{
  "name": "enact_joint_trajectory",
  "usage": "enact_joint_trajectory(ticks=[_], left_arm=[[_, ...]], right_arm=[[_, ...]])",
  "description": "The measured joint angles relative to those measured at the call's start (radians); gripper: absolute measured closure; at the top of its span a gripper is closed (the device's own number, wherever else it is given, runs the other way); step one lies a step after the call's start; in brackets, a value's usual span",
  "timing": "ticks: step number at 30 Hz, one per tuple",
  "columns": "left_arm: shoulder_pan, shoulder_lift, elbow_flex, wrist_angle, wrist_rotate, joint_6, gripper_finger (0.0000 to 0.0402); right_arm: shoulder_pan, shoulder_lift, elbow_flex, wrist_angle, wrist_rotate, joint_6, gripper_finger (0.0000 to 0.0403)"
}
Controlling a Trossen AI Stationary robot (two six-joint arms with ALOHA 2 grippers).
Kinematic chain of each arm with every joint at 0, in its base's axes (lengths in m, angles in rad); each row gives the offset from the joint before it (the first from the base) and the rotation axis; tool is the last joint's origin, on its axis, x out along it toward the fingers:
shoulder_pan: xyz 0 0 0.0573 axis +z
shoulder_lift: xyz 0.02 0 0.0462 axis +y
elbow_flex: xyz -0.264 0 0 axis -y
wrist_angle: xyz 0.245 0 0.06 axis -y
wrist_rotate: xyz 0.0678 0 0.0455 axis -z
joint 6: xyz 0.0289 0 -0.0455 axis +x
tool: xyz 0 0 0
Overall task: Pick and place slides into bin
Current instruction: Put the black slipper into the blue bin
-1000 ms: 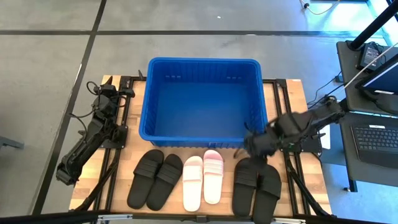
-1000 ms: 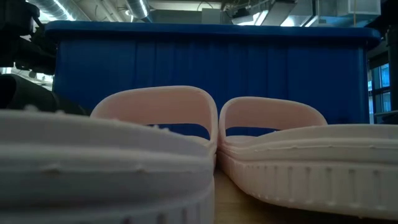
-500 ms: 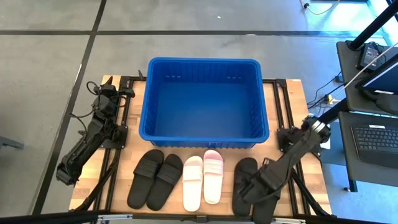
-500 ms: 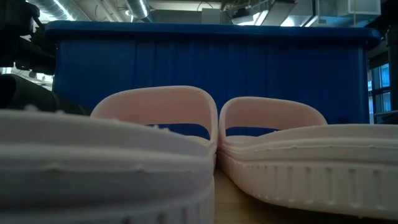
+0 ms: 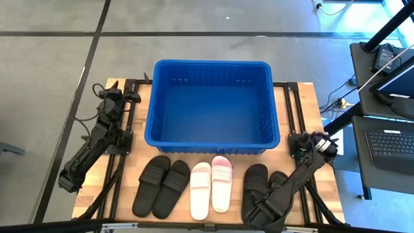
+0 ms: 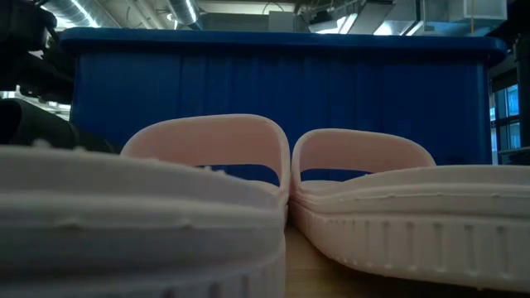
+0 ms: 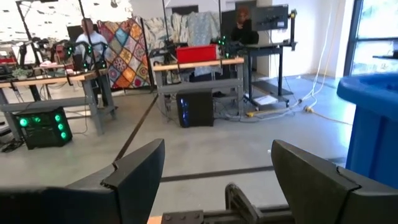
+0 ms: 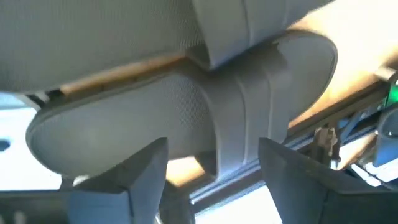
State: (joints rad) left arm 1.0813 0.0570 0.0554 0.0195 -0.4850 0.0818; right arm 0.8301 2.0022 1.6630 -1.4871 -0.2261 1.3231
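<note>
Three pairs of slides lie sole-down in a row before the blue bin (image 5: 213, 103): a black pair (image 5: 160, 186) at the left, a pale pink and white pair (image 5: 211, 188) in the middle, a black pair (image 5: 255, 183) at the right. My right gripper (image 5: 260, 212) hangs open, pointing steeply down, just above the right black pair's near end. In the right wrist view its fingers (image 8: 211, 180) stand on either side of one slide's strap (image 8: 233, 106), apart from it. My left gripper (image 5: 110, 92) rests open at the table's left side, pointing level toward the far edge.
The bin holds nothing and stands mid-table, its near wall (image 6: 273, 91) close behind the pink slides (image 6: 207, 145). The right arm (image 5: 301, 168) slants over the right black pair. Black frame rails (image 5: 292, 97) run along both sides of the table. A desk with a keyboard (image 5: 391, 142) stands to the right.
My right gripper has swung from the bin's near right corner toward the table's near edge and come down, tipping more steeply downward, until it hangs over the right black pair. The slides and the bin lie as before.
</note>
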Motion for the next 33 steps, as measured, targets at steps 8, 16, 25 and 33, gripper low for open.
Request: enact_joint_trajectory(ticks=[8,16,25,33], left_arm=[[0.000,0.000,0.000,-0.009,0.000,-0.001,0.0111],[0.000,0.000,0.000,-0.013,0.000,-0.002,0.0111],[0.000,0.000,0.000,-0.013,0.000,-0.003,0.0111],[0.000,0.000,0.000,-0.013,0.000,-0.053,0.0111]], right_arm=[[0.049,0.000,0.000,0.052,0.023,0.034,0.0088],[0.093,0.020,0.000,0.057,0.034,0.031,0.0081],[0.099,0.096,0.000,-0.014,0.033,0.029,0.0081],[0.099,0.180,-0.001,-0.074,-0.006,0.030,0.0092]])
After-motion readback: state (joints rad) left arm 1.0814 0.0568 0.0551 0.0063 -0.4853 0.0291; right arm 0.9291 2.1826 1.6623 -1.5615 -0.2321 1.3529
